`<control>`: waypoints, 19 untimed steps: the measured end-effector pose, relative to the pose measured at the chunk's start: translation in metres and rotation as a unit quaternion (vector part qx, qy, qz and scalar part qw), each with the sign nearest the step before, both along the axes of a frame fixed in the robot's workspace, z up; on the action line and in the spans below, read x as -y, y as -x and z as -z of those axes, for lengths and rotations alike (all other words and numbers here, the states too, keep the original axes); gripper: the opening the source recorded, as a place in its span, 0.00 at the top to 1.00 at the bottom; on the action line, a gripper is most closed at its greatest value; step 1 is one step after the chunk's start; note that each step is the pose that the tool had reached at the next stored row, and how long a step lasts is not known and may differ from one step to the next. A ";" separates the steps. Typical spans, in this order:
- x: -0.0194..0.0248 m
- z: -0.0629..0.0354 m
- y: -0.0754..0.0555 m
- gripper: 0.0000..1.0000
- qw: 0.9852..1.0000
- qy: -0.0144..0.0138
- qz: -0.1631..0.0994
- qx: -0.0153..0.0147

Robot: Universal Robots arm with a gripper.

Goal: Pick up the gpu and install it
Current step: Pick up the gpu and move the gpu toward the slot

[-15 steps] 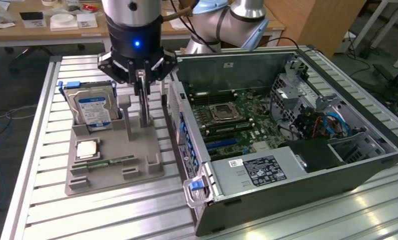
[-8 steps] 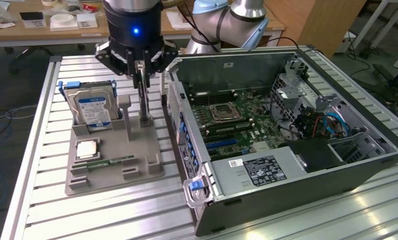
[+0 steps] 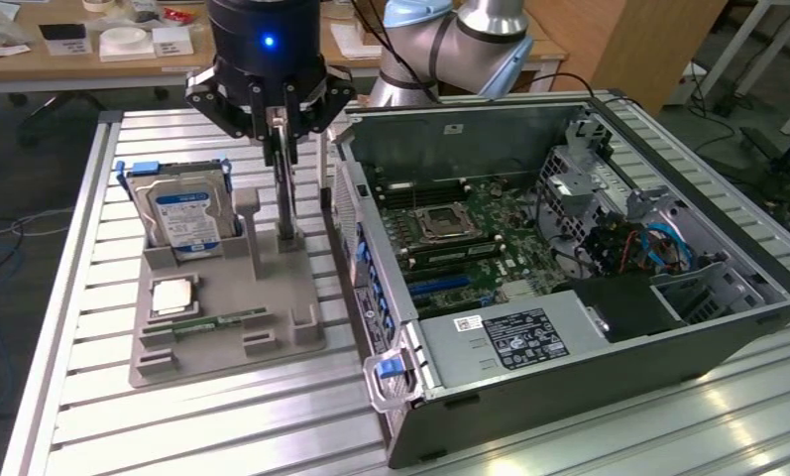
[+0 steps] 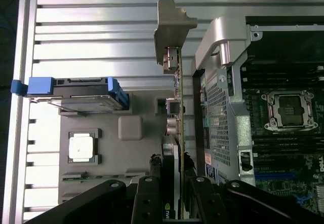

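gripper [image 3: 279,134]: fingers drawn in narrow on the top edge of the gpu [image 3: 286,193], one on each flat face; it looks like a grip.
gpu: standing on edge in a slot of the grey holder [image 3: 223,342], which leaves its thin top free for a grasp from above.
neighbours: hard drive [image 3: 183,213] on the exterior view's left, open computer case [image 3: 408,327] just beside it on the exterior view's right.
progress: the card seems not yet out of its slot.

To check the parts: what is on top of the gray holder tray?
A hard drive upright, a processor chip flat, a memory stick on its long edge, the gpu upright in the claw. Its lower edge is hidden in a slot.
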State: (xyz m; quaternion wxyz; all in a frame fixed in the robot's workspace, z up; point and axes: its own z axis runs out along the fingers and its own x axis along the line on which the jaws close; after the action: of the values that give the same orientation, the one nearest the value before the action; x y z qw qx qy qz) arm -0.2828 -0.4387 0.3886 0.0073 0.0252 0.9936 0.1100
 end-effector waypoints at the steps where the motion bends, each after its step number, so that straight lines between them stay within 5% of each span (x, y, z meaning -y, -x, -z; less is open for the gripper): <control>1: 0.0000 -0.0005 0.000 0.73 1.000 0.002 0.000 0.000; 3: 0.0000 -0.0007 0.000 0.73 1.000 0.004 0.000 0.000; 12: -0.0001 -0.0060 -0.001 0.73 1.000 0.006 0.000 -0.001; 16: 0.0000 -0.0089 -0.002 0.73 1.000 0.012 0.000 -0.002; 19: 0.0000 -0.0091 -0.002 0.73 1.000 0.013 0.000 -0.002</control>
State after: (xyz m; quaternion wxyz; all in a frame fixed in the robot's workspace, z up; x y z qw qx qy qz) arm -0.2810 -0.4387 0.3977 0.0061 0.0253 0.9950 0.0967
